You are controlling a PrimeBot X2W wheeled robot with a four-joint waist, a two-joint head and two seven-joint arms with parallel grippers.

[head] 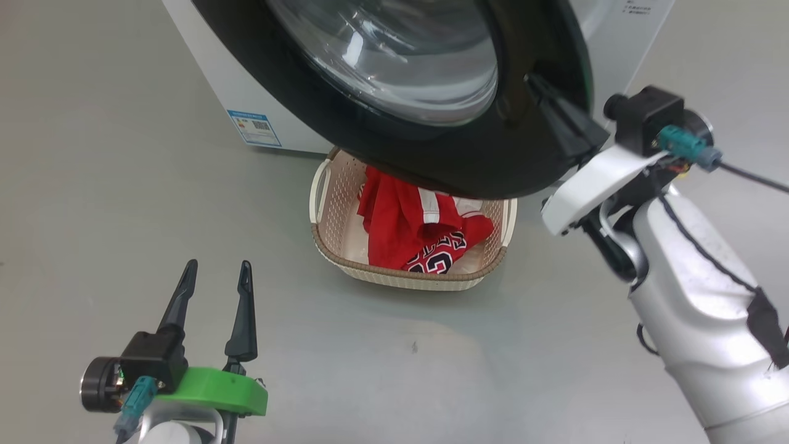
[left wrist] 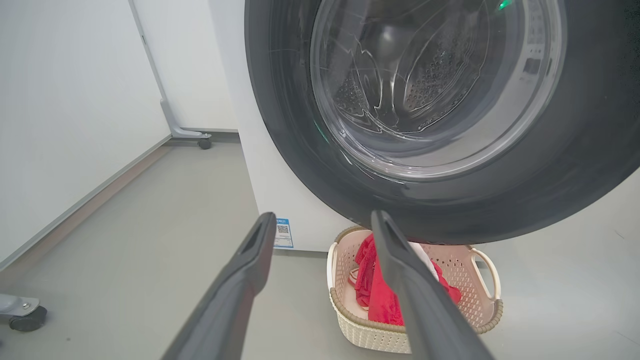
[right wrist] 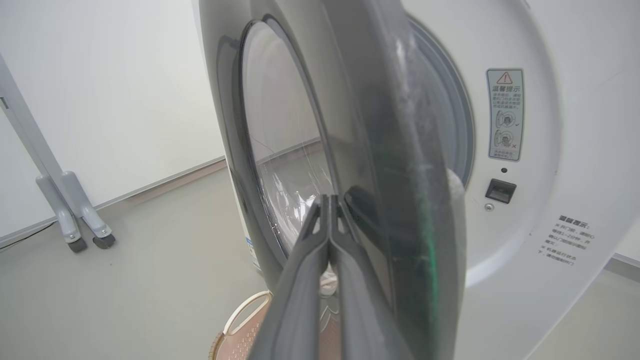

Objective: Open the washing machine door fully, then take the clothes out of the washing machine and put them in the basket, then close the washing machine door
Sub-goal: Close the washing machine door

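— Where's it got to, from where you're standing?

— The washing machine (head: 222, 74) is the big white block at the back. The washing machine door (head: 394, 68) stands partway shut, with its black rim and glass bowl hanging out over the basket (head: 400, 280) on the floor in front. The clothes (head: 413, 228) are already heaped in the basket, red with the number showing. I'd say only the closing is left.

— Which arm is on it?

— The right one, easily. The right gripper (head: 531, 80) has its fingers pressed flat together with nothing between them. The tips seem to rest against the door's outer black rim, near its free edge.

— And the way the push has to go?

— In the right wrist view the door is nearly edge-on. The right gripper (right wrist: 328, 200) lies on its outer face, and the machine's front with the latch slot (right wrist: 500, 190) sits beyond the door, with a gap between. So the push goes through the rim toward that front.

— Its pose?

— The forearm rises from the lower right, wrist bent inward, fingers slanting up onto the rim.

— And the other arm?

— The left gripper (head: 218, 266) hovers low over bare floor, well apart from the door, fingers spread wide and empty.
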